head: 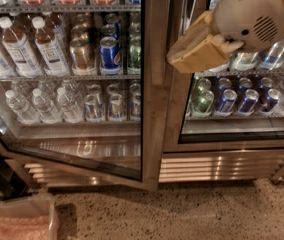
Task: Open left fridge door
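Behind the left fridge door (153,99), ajar at left, shelves (67,77) hold water bottles (38,106) and cans (110,54). Upper right, the gripper (198,51) hangs before the right door (174,119); it is shut.

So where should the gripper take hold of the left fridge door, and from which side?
Its free right-hand upright: the left fridge door hinges on the left and stands ajar, bottom corner out from the cabinet, so that edge is exposed. Probably come from the right, where the gripper hangs beside it. No handle shows.
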Tool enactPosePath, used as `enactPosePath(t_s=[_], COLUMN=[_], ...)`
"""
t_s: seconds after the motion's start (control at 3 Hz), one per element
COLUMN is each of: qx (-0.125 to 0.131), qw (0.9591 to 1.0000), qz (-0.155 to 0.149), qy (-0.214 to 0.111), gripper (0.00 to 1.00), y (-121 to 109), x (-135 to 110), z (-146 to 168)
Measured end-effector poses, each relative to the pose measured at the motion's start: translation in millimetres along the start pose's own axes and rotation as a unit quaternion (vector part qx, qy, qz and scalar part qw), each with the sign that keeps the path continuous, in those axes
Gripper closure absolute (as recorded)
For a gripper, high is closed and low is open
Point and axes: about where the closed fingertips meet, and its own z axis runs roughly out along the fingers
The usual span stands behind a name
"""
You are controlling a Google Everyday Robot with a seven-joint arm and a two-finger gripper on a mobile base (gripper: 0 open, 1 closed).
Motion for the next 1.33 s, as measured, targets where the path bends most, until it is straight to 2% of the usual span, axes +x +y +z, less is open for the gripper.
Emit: enactPosePath(t_s=[0.33,0.67,1.0,1.33], qx=[-0.045,-0.099,-0.085,-0.074], qw=[0.9985,0.9932,0.9933,0.9942], qz=[0.013,0.036,0.075,0.076], qy=[-0.028,-0.049,-0.022,-0.021], gripper=[1.0,1.0,1.0,0.81], y=[28.4,73.5,84.3,80.8], x=[-7.7,-12.1,-5.7,-6.9], z=[-9.2,-45.2,-71.3,-71.0])
